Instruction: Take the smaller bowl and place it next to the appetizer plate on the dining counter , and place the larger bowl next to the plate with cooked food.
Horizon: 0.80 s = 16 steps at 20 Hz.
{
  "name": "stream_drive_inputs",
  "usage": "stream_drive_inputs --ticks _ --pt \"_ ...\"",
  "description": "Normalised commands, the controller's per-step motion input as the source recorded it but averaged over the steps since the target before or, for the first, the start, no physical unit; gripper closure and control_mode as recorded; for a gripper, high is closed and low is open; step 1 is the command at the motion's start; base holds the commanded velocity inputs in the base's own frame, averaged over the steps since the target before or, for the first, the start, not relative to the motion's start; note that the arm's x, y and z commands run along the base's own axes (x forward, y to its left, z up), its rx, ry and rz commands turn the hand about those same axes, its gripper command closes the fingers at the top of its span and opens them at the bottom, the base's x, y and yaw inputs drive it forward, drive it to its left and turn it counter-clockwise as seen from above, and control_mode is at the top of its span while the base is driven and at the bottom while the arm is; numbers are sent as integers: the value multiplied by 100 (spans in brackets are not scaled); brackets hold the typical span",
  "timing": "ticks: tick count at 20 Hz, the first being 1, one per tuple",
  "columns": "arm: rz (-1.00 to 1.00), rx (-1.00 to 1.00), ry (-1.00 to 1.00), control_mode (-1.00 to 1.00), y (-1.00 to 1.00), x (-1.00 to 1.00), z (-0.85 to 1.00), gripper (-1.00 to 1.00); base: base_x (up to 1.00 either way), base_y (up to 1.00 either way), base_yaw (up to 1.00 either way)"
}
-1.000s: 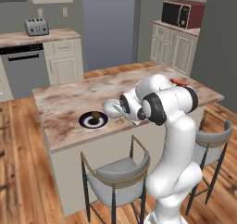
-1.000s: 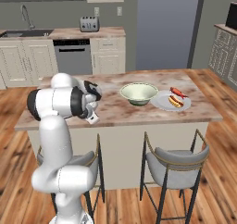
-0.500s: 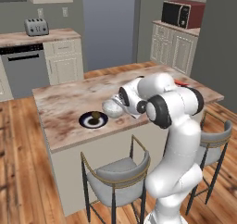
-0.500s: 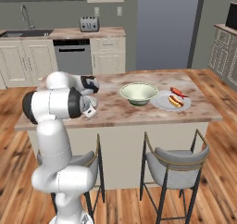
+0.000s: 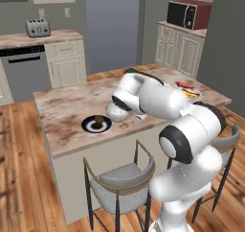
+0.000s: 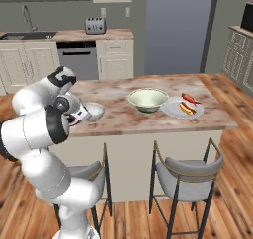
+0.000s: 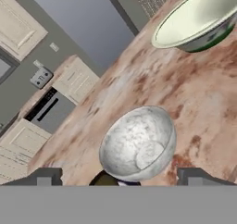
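While I watch from the left base view, the small stone-grey bowl (image 5: 116, 112) sits on the marble counter (image 5: 62, 113) just beside the dark plate (image 5: 96, 124) with its brown morsel, and my white arm bends low over the bowl, hiding the claw. From this side I judge the main risk to be the arm's elbow or wrist brushing the bowl as it lifts away, pushing it into the plate or toward the near edge. Moving to the right base view, the grey bowl (image 6: 91, 111) rests close to the counter's front edge, right by the arm's wrist; further along stand the wide green-patterned bowl (image 6: 147, 99) and, just beside it, the pale plate (image 6: 182, 107) with red and yellow food. A sideways swing here could knock the grey bowl off. Last, the hand view looks down on the grey bowl (image 7: 138, 143) sitting upright between the two dark fingertips (image 7: 44, 177), which stand wide apart and clear of its rim, so the claw (image 7: 121, 177) is released and grips nothing. A tilted retreat could catch a fingertip under the rim and tip it.
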Motion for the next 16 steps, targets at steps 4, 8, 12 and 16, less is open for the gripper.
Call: stream_drive_inputs --ticks 4,8,12,16 --pt "12 -3 0 -100 -45 -100 98 -100 0 0 0" --pt "17 -3 4 -100 -51 -100 94 -100 0 0 0" --pt "16 0 11 -100 -20 -94 100 -100 0 0 0" --pt "19 0 10 -100 9 -74 100 -100 0 0 0"
